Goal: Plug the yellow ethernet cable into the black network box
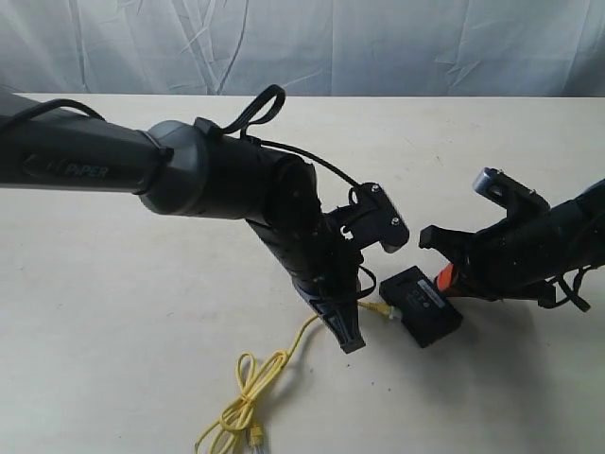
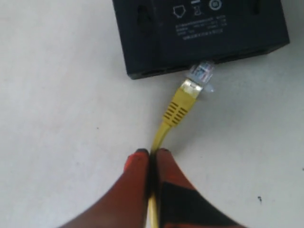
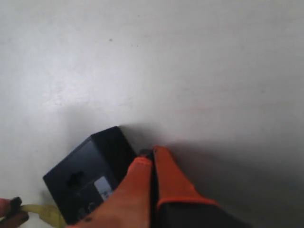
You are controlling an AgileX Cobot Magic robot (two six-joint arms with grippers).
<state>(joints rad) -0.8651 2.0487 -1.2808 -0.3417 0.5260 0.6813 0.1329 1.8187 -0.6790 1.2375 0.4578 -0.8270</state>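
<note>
The black network box (image 1: pixel 423 305) lies flat on the table between the two arms; its white markings face up (image 2: pixel 199 26). My left gripper (image 2: pixel 151 153) is shut on the yellow ethernet cable (image 2: pixel 176 110) a short way behind its clear plug (image 2: pixel 201 73). The plug's tip sits at a port opening in the box's side, slightly askew. The rest of the cable trails to a tied loop (image 1: pixel 248 397) near the table's front. My right gripper (image 3: pixel 152 154) is shut with nothing in it, its tips pressed against the box (image 3: pixel 88 171) on the far side.
The beige table (image 1: pixel 113 312) carries nothing else. A grey cloth backdrop (image 1: pixel 302 43) hangs behind it. The left arm's black body (image 1: pixel 236 184) stretches across the middle of the exterior view.
</note>
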